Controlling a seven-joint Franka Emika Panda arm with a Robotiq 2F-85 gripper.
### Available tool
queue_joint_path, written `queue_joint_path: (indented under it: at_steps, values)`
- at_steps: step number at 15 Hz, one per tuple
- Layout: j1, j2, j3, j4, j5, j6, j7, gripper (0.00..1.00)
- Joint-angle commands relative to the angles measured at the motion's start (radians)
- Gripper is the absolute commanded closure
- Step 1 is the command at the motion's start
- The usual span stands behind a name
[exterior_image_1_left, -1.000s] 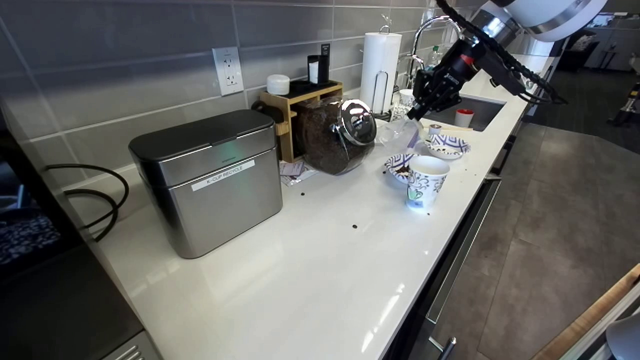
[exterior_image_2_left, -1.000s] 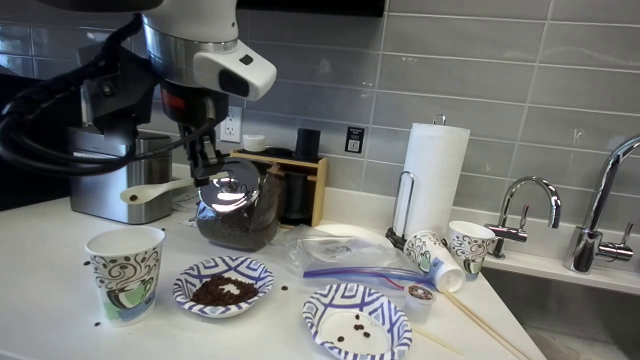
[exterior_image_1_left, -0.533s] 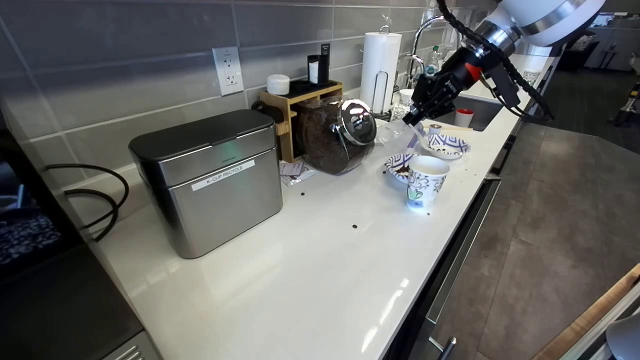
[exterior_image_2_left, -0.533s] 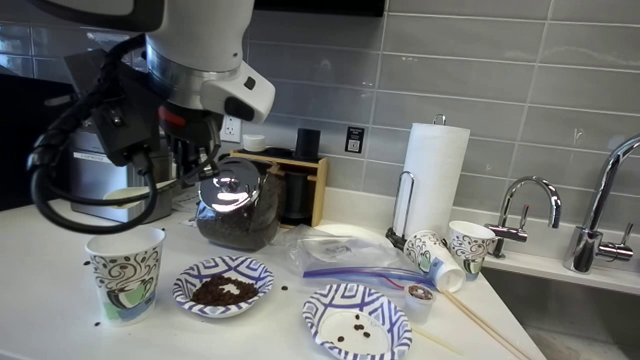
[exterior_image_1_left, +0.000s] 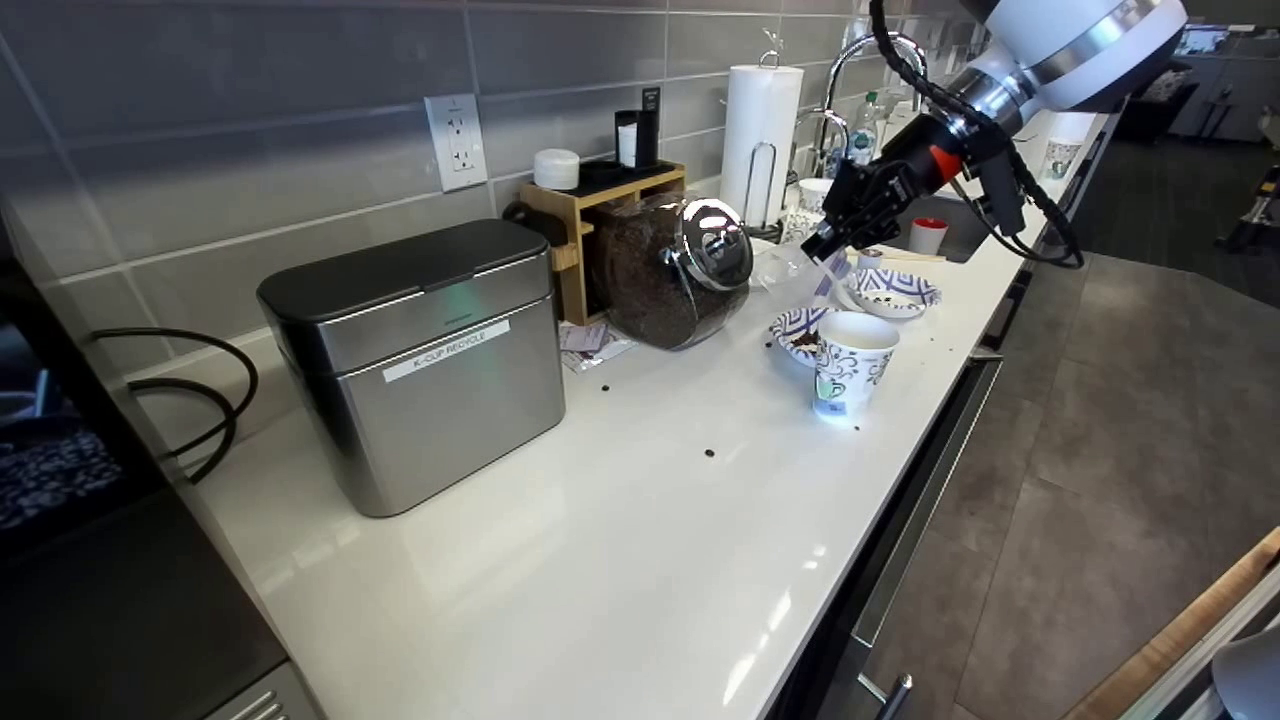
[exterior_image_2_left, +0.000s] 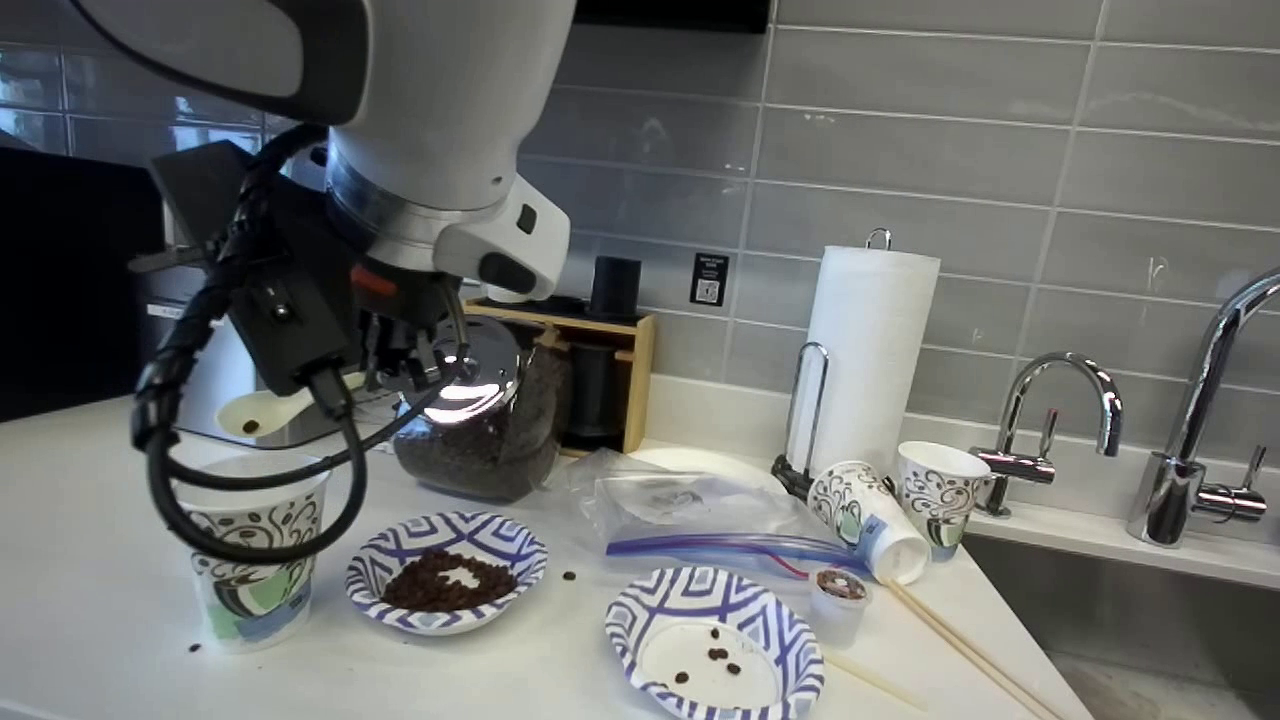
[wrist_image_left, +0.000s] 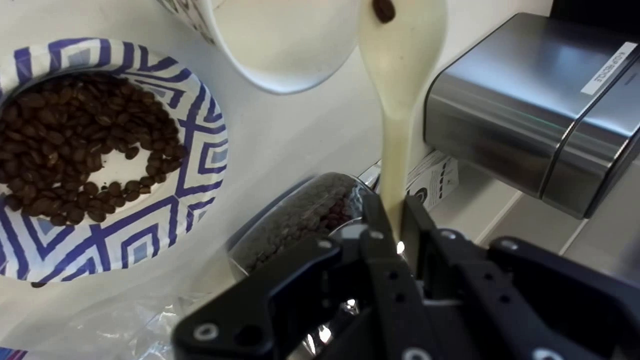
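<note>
My gripper (wrist_image_left: 393, 212) is shut on the thin handle of a cream plastic spoon (wrist_image_left: 400, 65). The spoon points away from the fingers, and one dark coffee bean (wrist_image_left: 384, 10) lies in its bowl. A patterned paper cup (wrist_image_left: 285, 45) stands upright beside and below the spoon. Next to it is a blue-and-white paper bowl (wrist_image_left: 202, 150) with many coffee beans (wrist_image_left: 75, 145). In an exterior view the spoon (exterior_image_2_left: 262, 412) is above and behind the cup (exterior_image_2_left: 255, 600), which the arm's cable partly covers. The gripper (exterior_image_1_left: 815, 245) also shows in an exterior view (exterior_image_2_left: 410, 370).
A glass jar of beans (exterior_image_2_left: 490, 455) lies tilted behind the bowl, near a steel bin (exterior_image_1_left: 460, 410). Another paper bowl (exterior_image_2_left: 640, 610) holds several beans. A plastic bag (exterior_image_2_left: 690, 505), paper towels (exterior_image_2_left: 865, 350), cups (exterior_image_2_left: 940, 490), chopsticks (exterior_image_2_left: 960, 640) and a sink (exterior_image_1_left: 975, 225) are also there.
The arm has tilted and come slightly lower, with the spoon still held. Its cable loop has swung down and now hangs in front of the cup. Objects on the counter have not moved.
</note>
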Motion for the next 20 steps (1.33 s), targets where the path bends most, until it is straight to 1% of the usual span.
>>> queue_joint_path:
  at_steps: [1,4,6,8,11,16,20]
  values:
    - [-0.048,0.043,0.004,0.033,0.071,-0.113,-0.112,0.97]
    - [-0.080,0.069,0.007,0.051,0.086,-0.179,-0.170,0.97]
    - [-0.097,0.086,0.010,0.061,0.100,-0.200,-0.198,0.97]
    - [-0.108,0.101,0.013,0.071,0.133,-0.208,-0.230,0.97]
    - [-0.125,0.126,0.009,0.088,0.196,-0.273,-0.293,0.97]
    - [-0.156,0.169,0.009,0.116,0.216,-0.380,-0.350,0.97]
    - [-0.177,0.195,0.007,0.134,0.222,-0.442,-0.385,0.97]
